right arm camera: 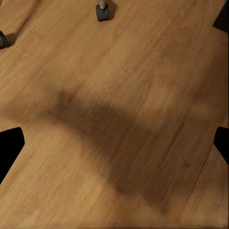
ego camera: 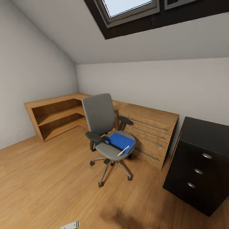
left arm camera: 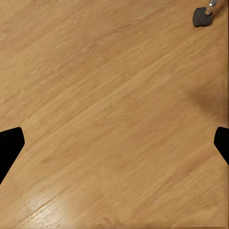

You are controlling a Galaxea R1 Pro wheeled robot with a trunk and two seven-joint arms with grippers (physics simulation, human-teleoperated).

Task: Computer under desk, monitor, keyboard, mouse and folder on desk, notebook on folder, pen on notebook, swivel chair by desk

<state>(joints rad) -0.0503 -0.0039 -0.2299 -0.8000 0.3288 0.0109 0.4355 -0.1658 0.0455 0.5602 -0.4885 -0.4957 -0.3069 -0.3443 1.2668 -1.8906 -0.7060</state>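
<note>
from my seat, the nearest thing in the head view is a small pale metal piece [ego camera: 70,225] at the bottom edge, over the wooden floor [ego camera: 47,184]. both wrist cameras look down at that floor. the left gripper [left arm camera: 114,143] has its two dark fingertips [left arm camera: 9,145] spread wide at the frame's sides with nothing between them, so it is released. the right gripper [right arm camera: 114,143] is released the same way, fingers [right arm camera: 10,143] far apart over a dark shadow on the boards. a chair caster [right arm camera: 102,12] sits ahead of the right gripper, and another caster [left arm camera: 202,16] shows in the left wrist view.

further out, the swivel chair [ego camera: 101,124] stands in the middle of the floor on its chrome base. the blue folder [ego camera: 120,141] lies flat on the seat, toward its front right corner, and the white pen [ego camera: 123,150] rests on the folder's near edge, tip reaching over the seat's front. to the right stands a black drawer cabinet [ego camera: 200,165]. behind the chair, light wooden low shelving [ego camera: 60,116] and a wooden drawer unit [ego camera: 149,133] run along the far wall, under a skylight [ego camera: 127,8].
</note>
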